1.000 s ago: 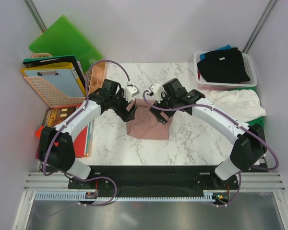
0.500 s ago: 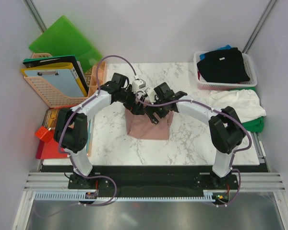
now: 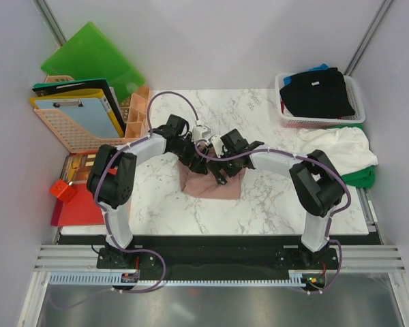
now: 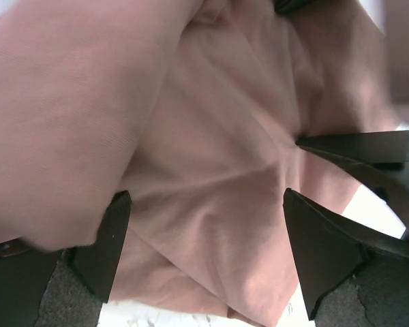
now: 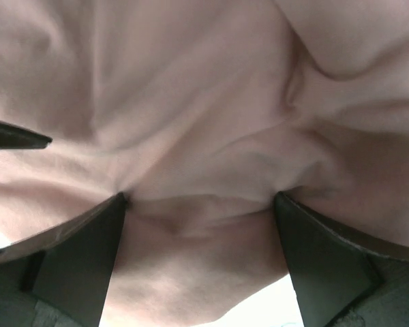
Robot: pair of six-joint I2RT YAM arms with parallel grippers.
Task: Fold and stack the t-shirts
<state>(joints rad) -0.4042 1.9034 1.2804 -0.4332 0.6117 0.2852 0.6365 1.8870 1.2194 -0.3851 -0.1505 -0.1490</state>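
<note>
The dusty pink t-shirt (image 3: 211,185) lies folded into a small rectangle in the middle of the marble table (image 3: 273,197). My left gripper (image 3: 199,162) is at its far left edge and my right gripper (image 3: 221,174) is on its far middle. In the left wrist view the left gripper (image 4: 203,228) is open, its fingers (image 4: 109,238) wide apart over wrinkled pink cloth (image 4: 218,150). In the right wrist view the right gripper (image 5: 199,204) is open too, its fingertips (image 5: 95,245) pressing into bunched pink cloth (image 5: 191,122). The chest print is hidden.
A white basket (image 3: 358,102) at the back right holds a black shirt (image 3: 317,92) over a blue one (image 3: 320,67). A white shirt (image 3: 337,146) and a green shirt (image 3: 360,178) lie below it. A green folder (image 3: 92,58), a peach basket with clipboards (image 3: 75,119) and a red folder (image 3: 75,212) are at the left.
Both arms have swung inward and the grippers have come down onto the far edge of the pink shirt. The visible part of the shirt is now shorter.
</note>
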